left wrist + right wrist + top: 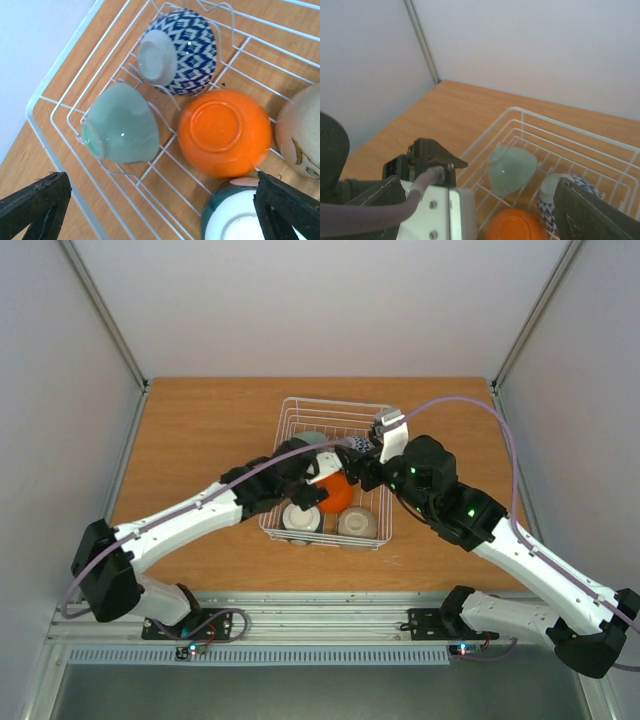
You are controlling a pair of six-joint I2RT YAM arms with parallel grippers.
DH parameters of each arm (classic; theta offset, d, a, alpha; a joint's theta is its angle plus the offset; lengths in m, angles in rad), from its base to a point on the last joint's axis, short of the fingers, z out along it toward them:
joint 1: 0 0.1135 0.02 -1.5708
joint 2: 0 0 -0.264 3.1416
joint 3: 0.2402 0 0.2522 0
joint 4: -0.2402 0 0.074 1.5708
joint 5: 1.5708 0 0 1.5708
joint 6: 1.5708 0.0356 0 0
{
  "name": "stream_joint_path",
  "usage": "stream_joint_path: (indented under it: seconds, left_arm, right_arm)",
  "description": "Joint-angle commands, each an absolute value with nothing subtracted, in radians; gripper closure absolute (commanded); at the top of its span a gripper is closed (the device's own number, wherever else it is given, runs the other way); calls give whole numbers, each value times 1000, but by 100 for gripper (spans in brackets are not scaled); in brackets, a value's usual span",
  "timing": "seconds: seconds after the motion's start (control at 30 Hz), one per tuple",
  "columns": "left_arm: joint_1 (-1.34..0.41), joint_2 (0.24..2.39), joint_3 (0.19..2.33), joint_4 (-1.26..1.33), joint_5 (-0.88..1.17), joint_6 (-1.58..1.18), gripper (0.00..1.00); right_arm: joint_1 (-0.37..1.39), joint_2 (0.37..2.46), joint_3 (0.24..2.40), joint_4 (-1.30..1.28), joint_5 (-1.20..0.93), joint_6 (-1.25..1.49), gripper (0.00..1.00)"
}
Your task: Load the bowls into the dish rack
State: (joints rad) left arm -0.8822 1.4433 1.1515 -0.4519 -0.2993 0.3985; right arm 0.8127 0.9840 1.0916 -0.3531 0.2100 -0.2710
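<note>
White wire dish rack sat at frame centre on the wooden surface, with thin upright tines inside. Five bowls lay in it: orange bowl, pale green bowl, blue-patterned bowl, beige bowl and teal bowl. Left pincer hovered above them, spread wide and empty. Right pincer, over the rack's upper right, was likewise spread and held nothing.
</note>
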Motion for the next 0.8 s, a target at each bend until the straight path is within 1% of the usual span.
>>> stream_joint_path:
  seconds: [0.0,0.1,0.17,0.2,0.23,0.27,0.43,0.63,0.77]
  left_arm:
    - [-729,1292,1169,-426,-216,279,1]
    - [-635,1232,1187,-465,-142,247,1]
    - [-573,1198,1193,-484,-97,225,1]
    - [-543,1182,1190,-488,-80,217,1]
    - [-512,1166,1188,-488,-58,208,1]
    - [-480,1152,1186,-491,-33,195,1]
    - [-358,1119,1192,-522,72,159,1]
    - [-282,1107,1197,-522,120,138,1]
    - [-249,1101,1202,-528,151,125,1]
  right_arm:
    - [795,1037,1162,-536,352,-258,18]
    - [795,1121,1231,-678,442,-220,16]
    - [794,1145,1227,-709,457,-207,14]
    - [794,1138,1209,-701,443,-204,10]
    - [793,1124,1187,-689,429,-201,3]
    - [792,1110,1166,-680,417,-196,2]
    - [775,1089,1135,-727,415,-167,2]
    - [774,1118,1132,-759,404,-151,2]
    - [772,1112,1106,-736,407,-144,2]
